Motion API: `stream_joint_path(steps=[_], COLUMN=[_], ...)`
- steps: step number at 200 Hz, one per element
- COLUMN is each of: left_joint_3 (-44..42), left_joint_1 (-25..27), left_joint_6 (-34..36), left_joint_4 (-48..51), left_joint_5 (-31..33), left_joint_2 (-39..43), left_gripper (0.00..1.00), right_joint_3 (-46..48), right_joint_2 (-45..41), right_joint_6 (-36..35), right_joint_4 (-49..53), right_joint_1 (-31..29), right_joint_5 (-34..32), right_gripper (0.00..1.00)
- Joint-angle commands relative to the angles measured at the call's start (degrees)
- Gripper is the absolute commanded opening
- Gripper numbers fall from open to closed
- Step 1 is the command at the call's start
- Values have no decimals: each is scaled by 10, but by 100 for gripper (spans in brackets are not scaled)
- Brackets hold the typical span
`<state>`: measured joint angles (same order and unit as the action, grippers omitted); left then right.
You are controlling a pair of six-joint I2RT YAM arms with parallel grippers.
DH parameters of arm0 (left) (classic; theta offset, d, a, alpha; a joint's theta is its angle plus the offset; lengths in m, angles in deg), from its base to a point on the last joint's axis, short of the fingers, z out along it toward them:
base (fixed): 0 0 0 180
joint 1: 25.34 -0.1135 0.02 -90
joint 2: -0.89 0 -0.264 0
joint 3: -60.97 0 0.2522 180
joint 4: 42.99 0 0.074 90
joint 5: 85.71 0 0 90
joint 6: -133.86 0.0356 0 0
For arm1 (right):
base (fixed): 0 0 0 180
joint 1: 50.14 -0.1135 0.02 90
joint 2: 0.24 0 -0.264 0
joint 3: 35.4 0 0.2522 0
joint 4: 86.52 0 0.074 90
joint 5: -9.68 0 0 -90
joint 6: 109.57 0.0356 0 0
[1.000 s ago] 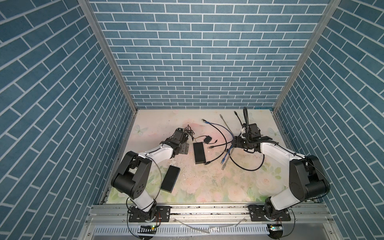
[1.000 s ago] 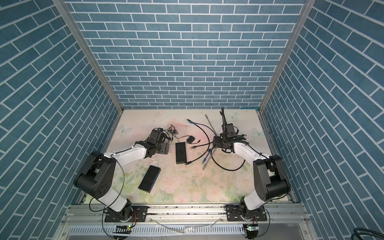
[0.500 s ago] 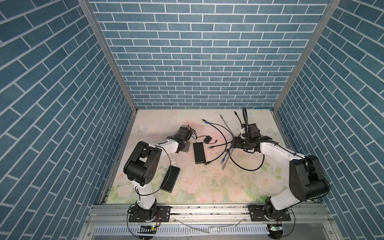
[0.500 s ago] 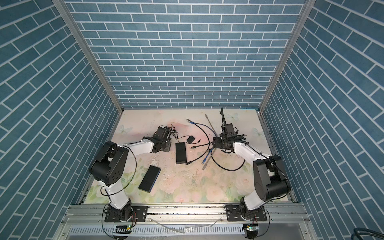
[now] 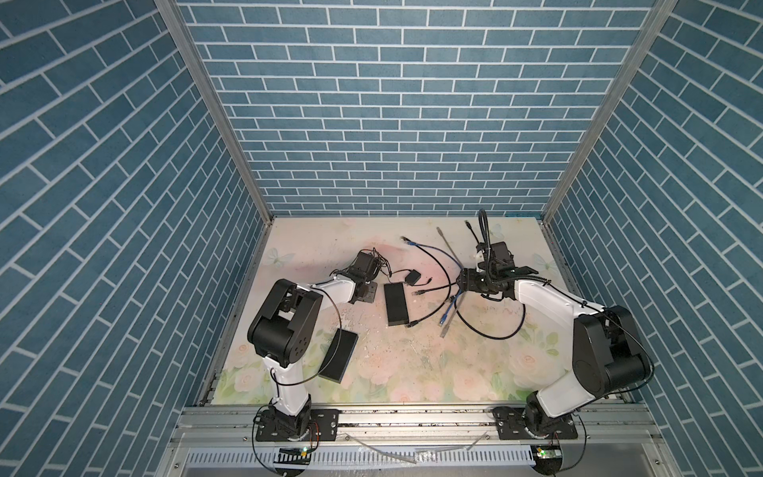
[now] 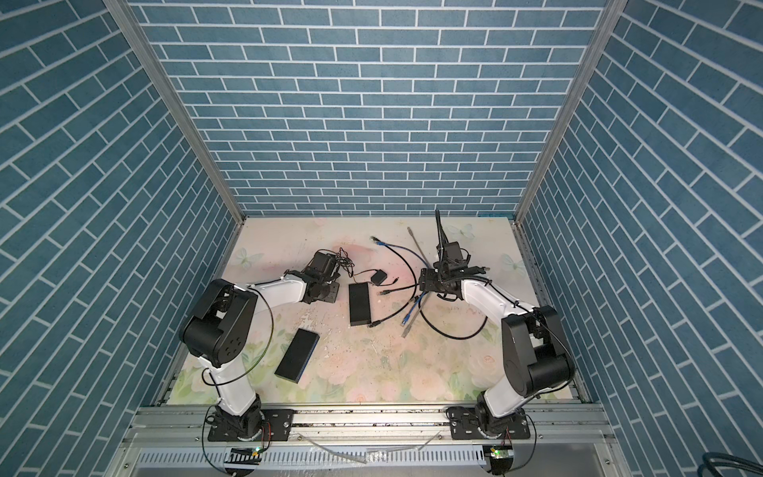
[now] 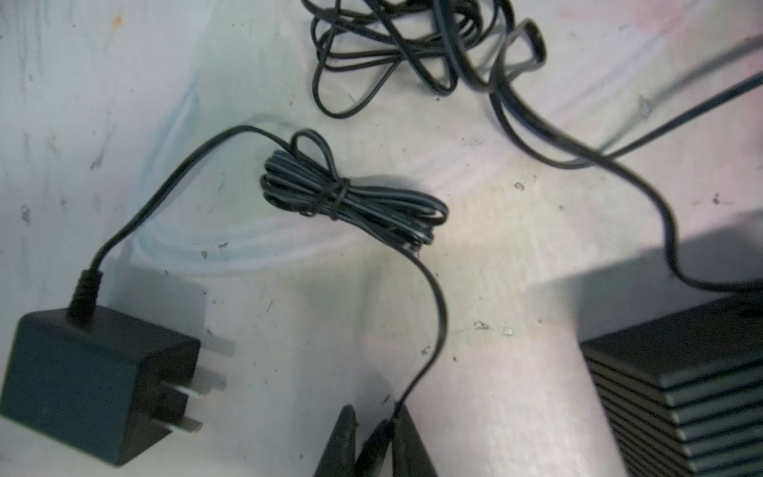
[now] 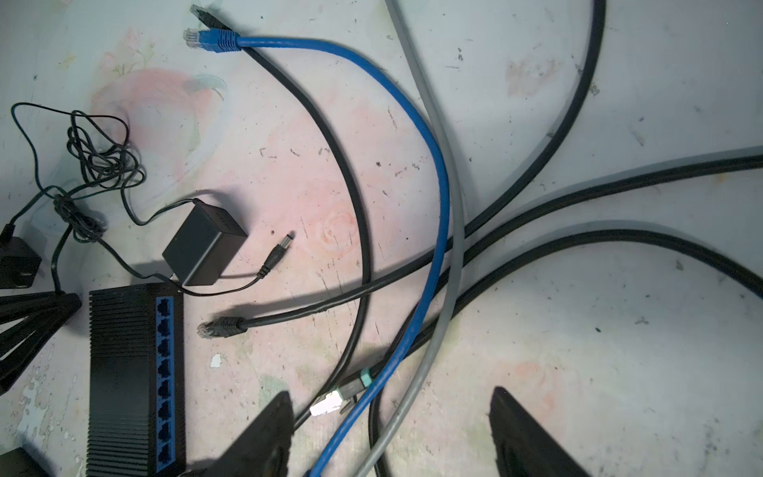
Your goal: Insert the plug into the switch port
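Mat (image 5: 413, 371) floral, scuffed, w/ blue brick walls (image 5: 392, 124); cables (image 5: 453, 298) at 2 o'clock. L gripper (image 7: 375, 417) pinches cord (image 7: 444, 322); R gripper (image 8: 391, 392) agape.

Plug: small black barrel plug (image 7: 377, 440) ending a thin black cord (image 7: 437, 314), at the bottom centre of the left wrist frame. It is pinched between the fingers of the left end effector (image 7: 375, 409) and largely hidden.
Switch: black ribbed rectangular network switch (image 8: 124, 371), flat on the surface (image 8: 578, 330), centre of both top views (image 5: 396, 304) (image 6: 359, 303).
Ports: row of blue ports (image 8: 165, 371) along one long side.
Relation: plug near the switch, apart.
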<state>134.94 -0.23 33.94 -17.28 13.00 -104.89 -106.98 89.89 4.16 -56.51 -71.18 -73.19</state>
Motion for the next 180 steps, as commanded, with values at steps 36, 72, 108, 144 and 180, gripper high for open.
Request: stream_joint_path(steps=[36,72,108,144,180], left_joint_3=[-8,-33,-72,-119,-154], left_joint_1=[-2,-2,-2,3,8], left_joint_6=[-13,-11,-5,-11,-27], left_joint_4=[9,-19,-76,-160,-223], left_joint_5=[-28,-44,-100,-176,-235], left_joint_2=[3,39,80,111,138], left_gripper=[0,0,0,0,0], right_joint_3=[-64,-93,-122,-149,-177], right_joint_2=[6,30,62,100,125], right_joint_6=[38,53,63,88,104], right_joint_4=[12,10,0,-28,-42], right_joint_1=[-19,-40,-72,-91,-102], right_joint_5=[-3,12,25,63,82], right_gripper=[74,73,72,71,70])
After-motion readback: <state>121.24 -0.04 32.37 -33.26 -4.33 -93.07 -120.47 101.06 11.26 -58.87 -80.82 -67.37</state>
